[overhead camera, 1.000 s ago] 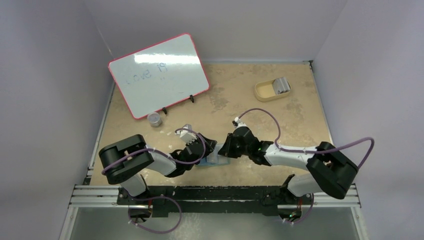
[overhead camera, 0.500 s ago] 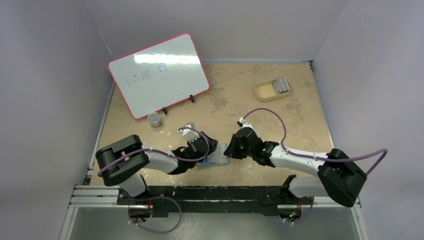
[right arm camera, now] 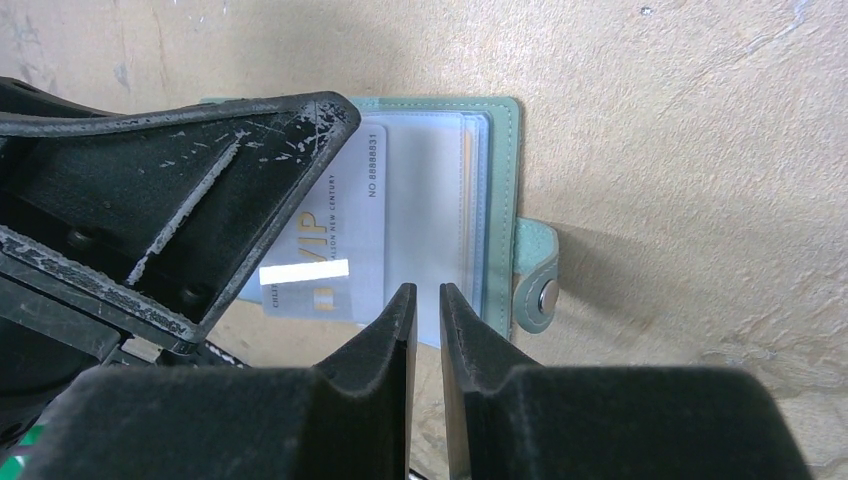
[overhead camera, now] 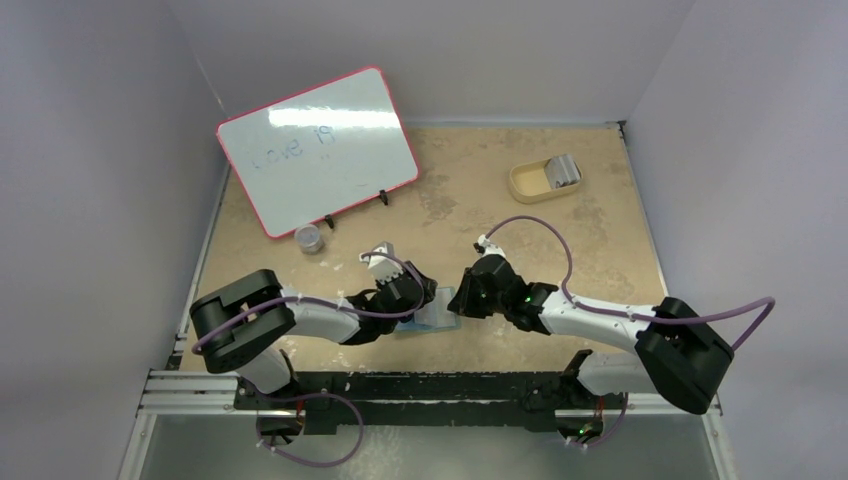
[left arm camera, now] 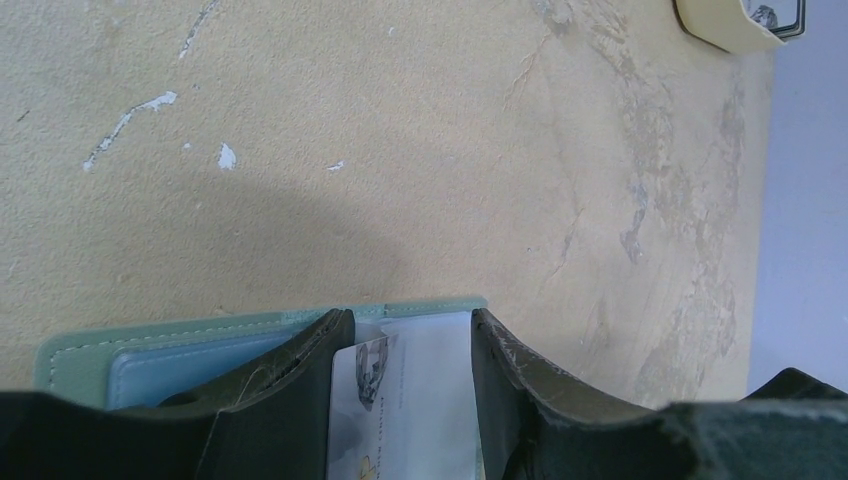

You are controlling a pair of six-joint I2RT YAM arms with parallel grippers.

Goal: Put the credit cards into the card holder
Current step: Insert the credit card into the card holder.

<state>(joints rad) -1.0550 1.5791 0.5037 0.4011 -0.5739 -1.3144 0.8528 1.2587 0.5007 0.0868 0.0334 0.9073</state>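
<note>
One "VIP" card (right arm camera: 335, 240) on card holder (right arm camera: 505, 200)

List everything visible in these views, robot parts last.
Whiteboard: one, white, red frame, far left.
Tin: one, silver, before the whiteboard.
Tray: one, tan, far right, grey item inside.
Card holder: one, grey-green, blue pockets, open, near centre.
Card: one, pale, VIP print, on the holder.
Table: one, tan, underneath.
Left gripper: one, black, fingers either side of the card.
Right gripper: one, black, jaws nearly together at the holder's edge.
</note>
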